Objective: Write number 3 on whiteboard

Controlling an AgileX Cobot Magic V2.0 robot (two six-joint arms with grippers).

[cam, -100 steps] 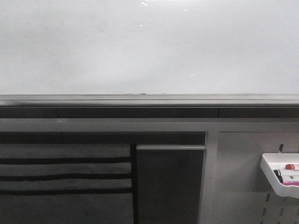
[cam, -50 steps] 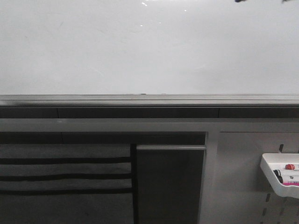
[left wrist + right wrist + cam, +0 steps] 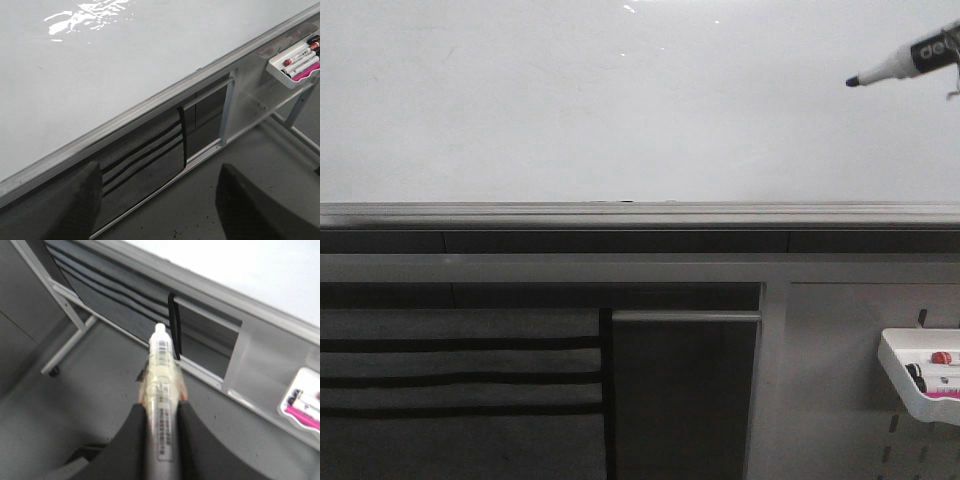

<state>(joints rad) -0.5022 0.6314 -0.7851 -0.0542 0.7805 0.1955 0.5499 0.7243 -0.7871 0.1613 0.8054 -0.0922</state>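
The right gripper (image 3: pixel 160 440) is clamped on the marker (image 3: pixel 162 390) — barrel pinched between both fingers so the tip leads. The left gripper (image 3: pixel 155 200) has its jaws apart, holding nothing. Farther off, the whiteboard (image 3: pixel 620 110) is blank — no number 3 yet; the marker tip (image 3: pixel 853 81) hovers at its upper right.

All 3 views share whiteboard (image 3: pixel 620 110) ledge (image 3: pixel 620 215).

Office or lab-like workroom, large glossy whiteboard (image 3: pixel 620 110) with grey metal ledge (image 3: pixel 620 215), grey pegboard panel (image 3: pixel 840 380), white marker tray (image 3: pixel 920 385), bare grey floor (image 3: pixel 240 165)
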